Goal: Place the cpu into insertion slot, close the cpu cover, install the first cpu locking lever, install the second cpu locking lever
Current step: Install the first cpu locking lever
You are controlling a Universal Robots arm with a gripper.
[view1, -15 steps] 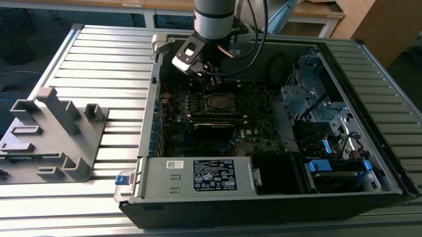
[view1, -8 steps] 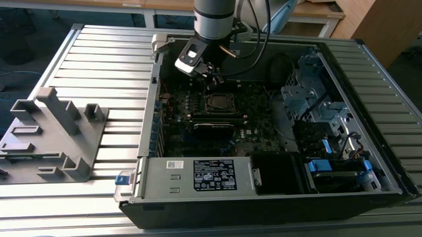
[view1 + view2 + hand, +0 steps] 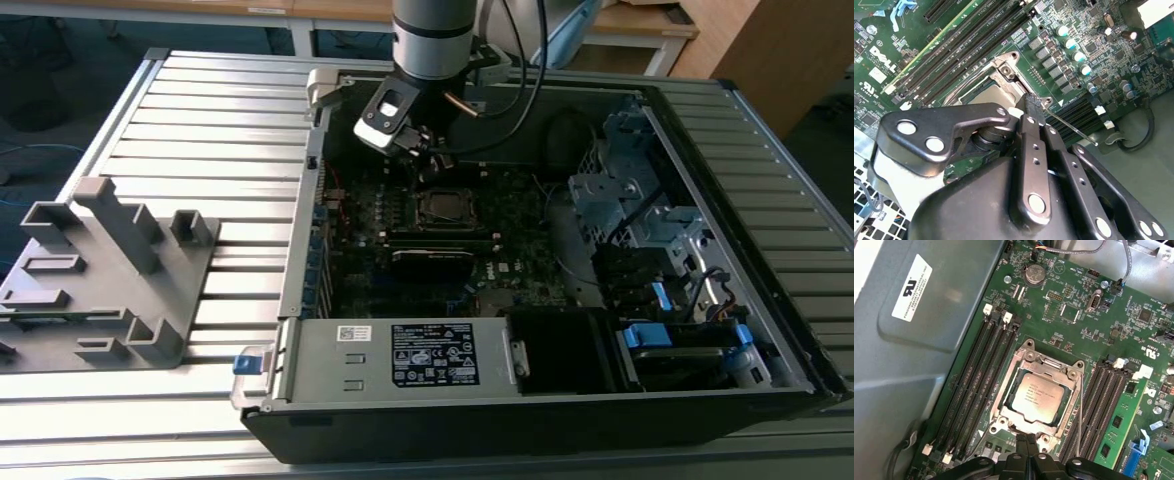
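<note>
The cpu [image 3: 1036, 397] lies flat in the insertion slot [image 3: 445, 206] of the green motherboard. Its grey top shows through the window of the cpu cover [image 3: 1051, 367], which is folded down over it. A thin wire locking lever [image 3: 1081, 410] runs along one side of the socket. In the second wrist view this lever [image 3: 1074, 131] sticks out from under the fingertips. My gripper [image 3: 1033, 102] is shut, its tips at a corner of the socket's metal frame [image 3: 1004, 67]. In the exterior view the gripper [image 3: 416, 150] hangs just behind the socket.
Black memory slots [image 3: 979, 375] flank the socket on both sides. The open case holds a labelled power supply box [image 3: 420, 355] at the front. A drive cage with cables [image 3: 641, 210] is at the exterior view's right. A grey fixture [image 3: 100, 270] stands on the slatted table at the left.
</note>
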